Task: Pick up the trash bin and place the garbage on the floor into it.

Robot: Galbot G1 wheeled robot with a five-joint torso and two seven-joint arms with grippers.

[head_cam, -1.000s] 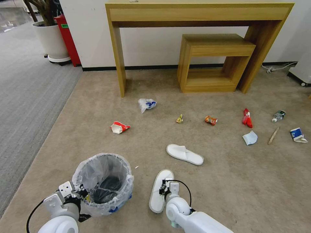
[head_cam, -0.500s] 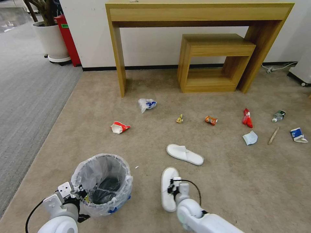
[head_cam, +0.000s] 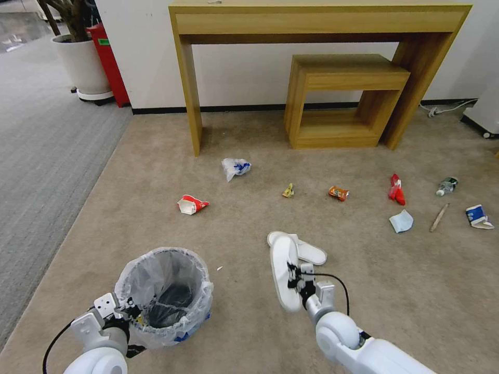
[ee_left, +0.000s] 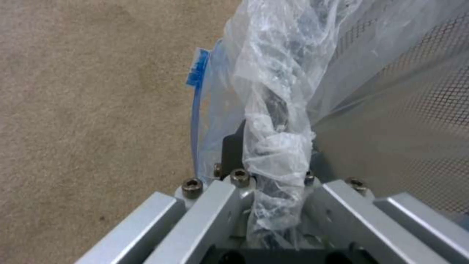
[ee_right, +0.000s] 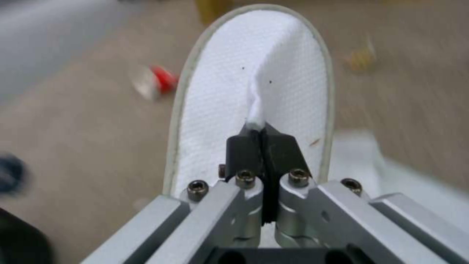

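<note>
The trash bin [head_cam: 163, 293], dark and lined with a translucent bag, is at the lower left of the head view. My left gripper [head_cam: 132, 311] is shut on its near rim. The left wrist view shows that gripper [ee_left: 273, 146] clamping bunched bag [ee_left: 273, 91] against the mesh wall [ee_left: 401, 121]. My right gripper [head_cam: 296, 275] is shut on a white slipper [head_cam: 285, 270], held off the beige floor [head_cam: 390, 291]; the fingertips [ee_right: 244, 146] pinch its strap above the sole [ee_right: 254, 73]. The other slipper [head_cam: 309, 253] lies just beyond. Farther out lie a red-white cup [head_cam: 192, 204], plastic bag [head_cam: 235, 167], wrappers [head_cam: 338, 193], tissue [head_cam: 401, 221], stick [head_cam: 438, 217] and bottle [head_cam: 447, 186].
A wooden desk [head_cam: 322, 21] with a low wooden stool [head_cam: 345, 98] under it stands against the far wall. A potted plant [head_cam: 83, 62] and a red object [head_cam: 109, 57] stand at the far left. Grey ribbed carpet [head_cam: 41, 156] runs down the left side. A blue-white cup [head_cam: 477, 216] lies far right.
My right gripper has carried the white slipper up and to the right, away from the bin, until it overlaps the other slipper. The left gripper and the bin have barely moved.
</note>
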